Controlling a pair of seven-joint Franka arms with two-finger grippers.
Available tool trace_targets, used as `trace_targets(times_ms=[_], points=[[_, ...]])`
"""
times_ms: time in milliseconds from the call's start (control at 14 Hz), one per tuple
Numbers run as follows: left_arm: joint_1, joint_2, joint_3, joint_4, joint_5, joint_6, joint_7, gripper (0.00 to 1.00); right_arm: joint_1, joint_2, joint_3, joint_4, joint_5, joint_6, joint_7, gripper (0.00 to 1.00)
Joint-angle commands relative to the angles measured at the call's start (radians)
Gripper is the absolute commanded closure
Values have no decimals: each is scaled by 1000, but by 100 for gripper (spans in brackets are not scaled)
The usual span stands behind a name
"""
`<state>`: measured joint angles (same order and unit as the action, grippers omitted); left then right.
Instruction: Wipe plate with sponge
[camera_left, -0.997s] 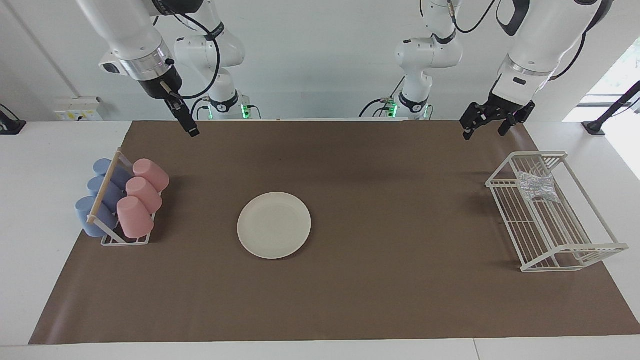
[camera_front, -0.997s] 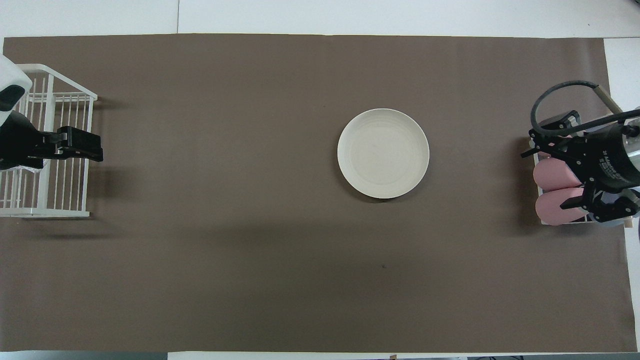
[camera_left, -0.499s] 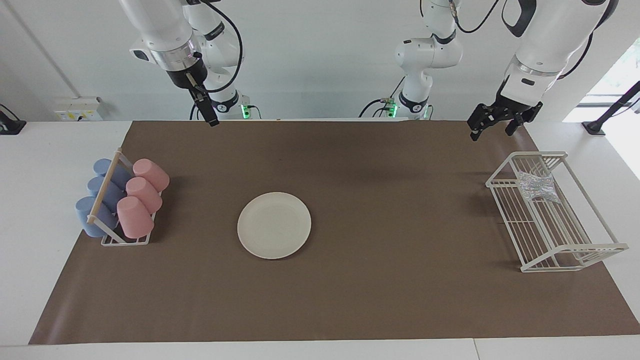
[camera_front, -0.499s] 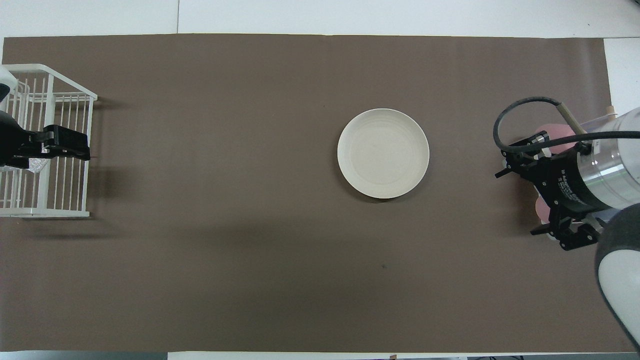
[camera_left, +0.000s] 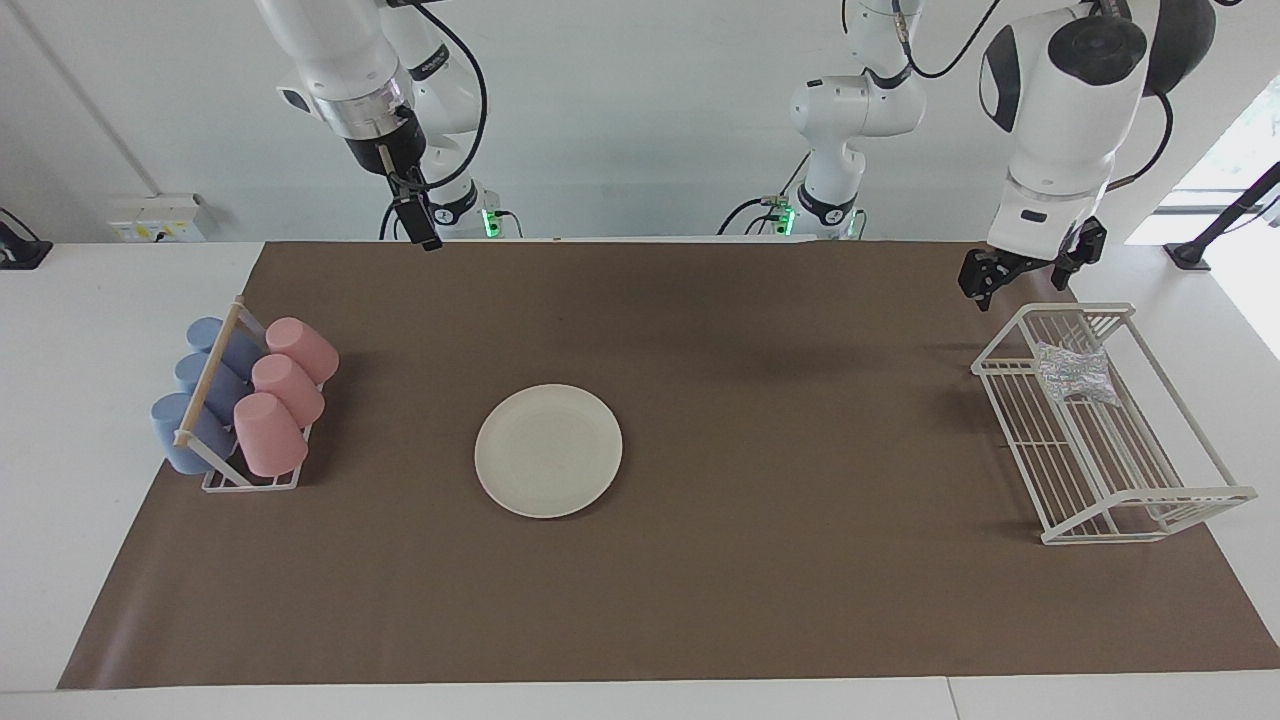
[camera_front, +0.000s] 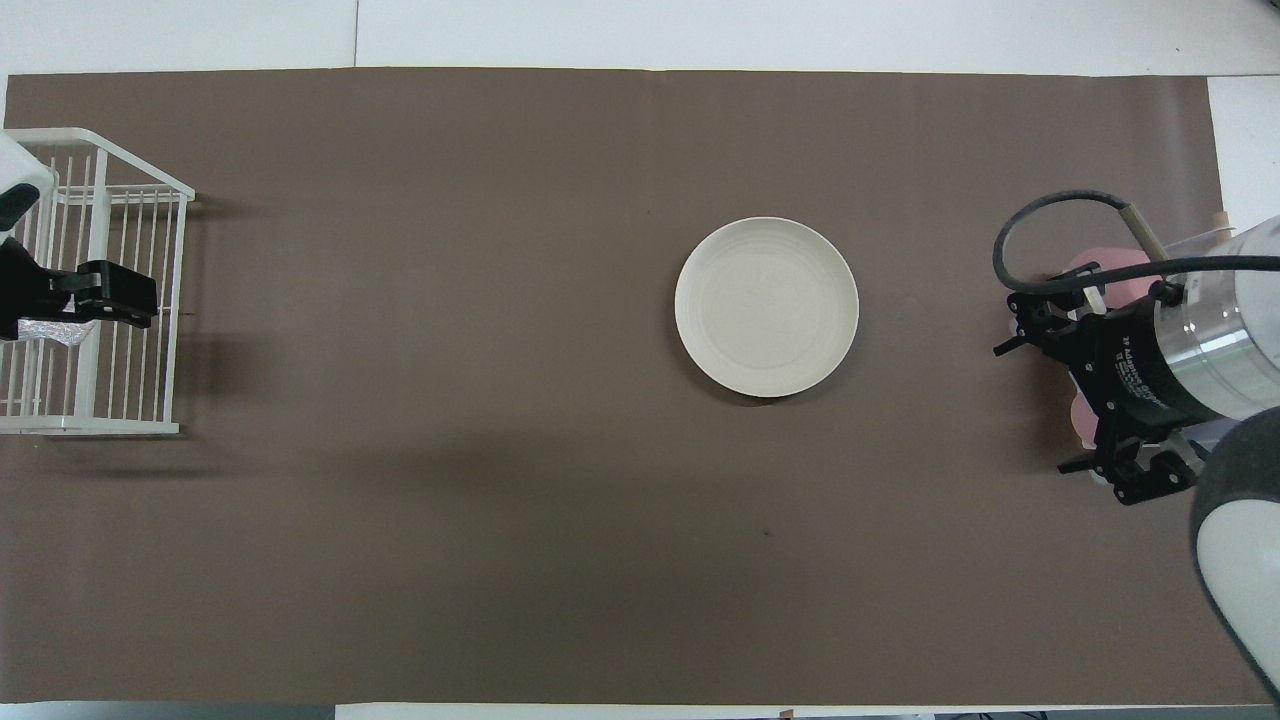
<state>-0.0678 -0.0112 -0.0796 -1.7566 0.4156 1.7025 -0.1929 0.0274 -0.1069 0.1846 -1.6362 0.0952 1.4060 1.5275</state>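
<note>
Overhead view hides most of the sponge (camera_left: 1075, 373), because the left gripper (camera_left: 1030, 275) hangs over the white wire rack (camera_left: 1110, 470) where it lies. Only a shiny bit peeks out there. It also hides most of the pink cups (camera_left: 280, 395) under the right gripper (camera_left: 420, 228). The blue cups (camera_left: 200, 395) sit beside the pink ones in a small cup rack (camera_left: 250, 480). The plate (camera_left: 548, 450) lies flat and bare in the middle of the brown mat (camera_left: 760, 600), well apart from both racks. Both grippers are up in the air, fingers spread, holding nothing. The right one points down over the mat's end by the cup rack.
</note>
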Motion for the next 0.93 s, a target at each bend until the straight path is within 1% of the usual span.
trace_targets(times_ms=[0, 214, 356, 499, 570, 783, 855], points=[[-9, 45, 4, -43, 141, 57, -17, 0, 11, -24, 3, -13, 8, 1, 42, 0], [-15, 134, 4, -41, 285, 72, -138, 0, 16, -28, 4, -19, 9, 2, 117, 0], [-17, 161, 4, -46, 336, 80, -175, 0, 49, -28, 4, -19, 8, 4, 201, 0], [-21, 204, 4, -64, 418, 77, -273, 0, 54, -28, 4, -14, 8, 4, 203, 0], [-29, 223, 4, -67, 431, 75, -319, 0, 54, -27, 4, -13, 8, 4, 204, 0], [-32, 246, 4, -69, 488, 66, -321, 0, 52, -28, 4, -14, 8, 1, 204, 0], [-30, 246, 4, -69, 488, 66, -320, 3, 54, -30, 4, -17, 8, 1, 204, 0]])
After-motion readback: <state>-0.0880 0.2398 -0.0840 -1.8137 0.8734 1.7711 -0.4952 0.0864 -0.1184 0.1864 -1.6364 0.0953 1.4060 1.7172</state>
